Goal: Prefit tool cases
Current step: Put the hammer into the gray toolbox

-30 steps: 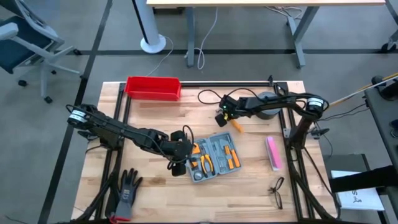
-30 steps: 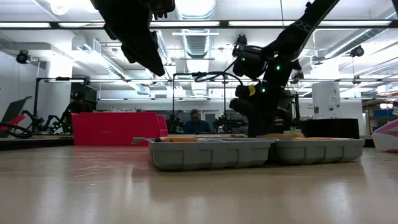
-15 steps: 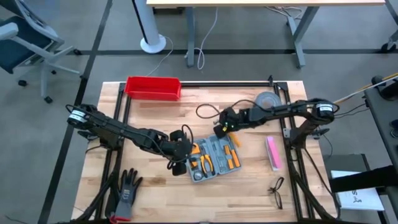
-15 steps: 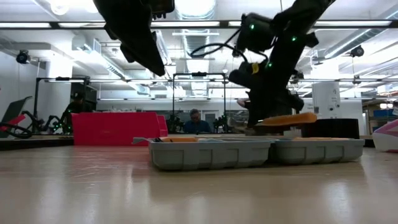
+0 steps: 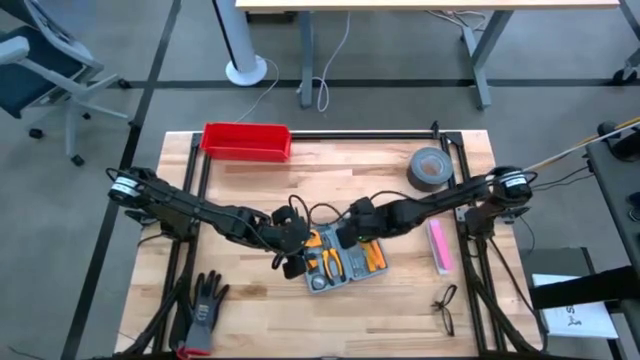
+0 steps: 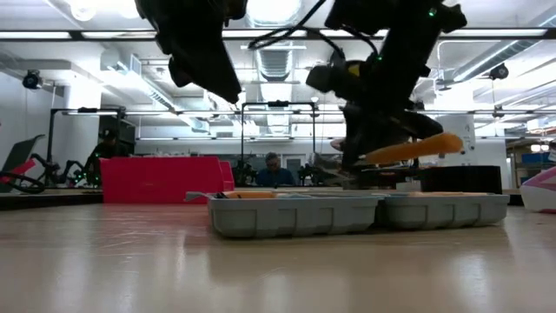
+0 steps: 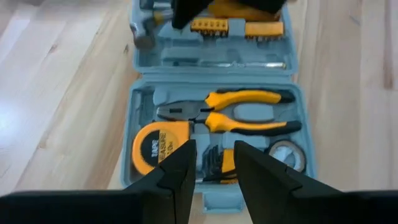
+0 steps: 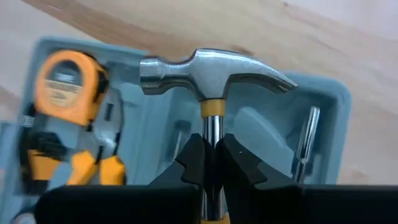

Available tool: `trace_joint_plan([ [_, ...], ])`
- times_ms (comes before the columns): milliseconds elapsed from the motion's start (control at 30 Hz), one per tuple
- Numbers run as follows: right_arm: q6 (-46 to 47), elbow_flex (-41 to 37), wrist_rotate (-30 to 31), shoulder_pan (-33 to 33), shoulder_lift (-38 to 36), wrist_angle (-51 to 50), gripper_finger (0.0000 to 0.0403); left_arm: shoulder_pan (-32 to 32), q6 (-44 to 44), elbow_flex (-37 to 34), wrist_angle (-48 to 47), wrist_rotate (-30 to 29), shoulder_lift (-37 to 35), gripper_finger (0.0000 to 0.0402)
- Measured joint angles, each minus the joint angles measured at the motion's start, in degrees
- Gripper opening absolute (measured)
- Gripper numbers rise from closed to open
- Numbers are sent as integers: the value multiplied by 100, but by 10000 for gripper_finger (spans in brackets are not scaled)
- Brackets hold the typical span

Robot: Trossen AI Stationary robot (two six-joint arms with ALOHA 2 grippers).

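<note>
The grey-blue tool case [image 5: 340, 262] lies open and flat on the wooden table, holding a yellow tape measure [image 7: 158, 146], pliers [image 7: 239, 112] and other orange-handled tools. My right gripper [image 5: 352, 232] hangs over the case's far half, shut on a hammer [image 8: 211, 71] with a steel head and an orange handle [image 6: 408, 148]. My left gripper [image 7: 214, 171] hovers open above the case's left half, with nothing between its fingers. My right gripper pinches the hammer's steel shaft [image 8: 212, 140] between its two fingers, just below the yellow band under the head. The fingers slant down from above and lie across the shaft. The hammer is lifted clear of the case, roughly level, its orange handle sticking out sideways.
A red bin [image 5: 246, 141] stands at the far left and a grey tape roll [image 5: 430, 167] at the far right. A pink block [image 5: 440, 245] lies right of the case, a black glove [image 5: 205, 310] near left, glasses [image 5: 445, 308] near right.
My right gripper has lifted the hammer off the table beyond the case and carried it toward the near edge, until it hangs over the open case. Its wrist has rolled on the way. It has stayed shut on the hammer.
</note>
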Motion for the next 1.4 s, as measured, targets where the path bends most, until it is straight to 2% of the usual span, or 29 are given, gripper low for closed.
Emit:
trace_joint_plan([
  [367, 634, 620, 27, 70, 869, -401, 20, -3, -91, 0, 55, 0, 0, 115],
  [567, 1254, 631, 137, 142, 978, -486, 19, -3, -178, 0, 44, 212, 0, 114],
  [767, 1756, 631, 175, 252, 971, -624, 29, -3, 159, 0, 37, 459, 0, 114],
  [933, 1921, 633, 122, 352, 968, -706, 35, -3, 419, 0, -71, 462, 0, 114],
  [1267, 1718, 1116, 107, 411, 967, -1655, 38, -3, 689, 0, -242, 497, -2, 114],
  [1400, 1686, 1135, -62, 445, 967, -1581, 38, -5, 718, 0, -265, 497, -41, 114],
])
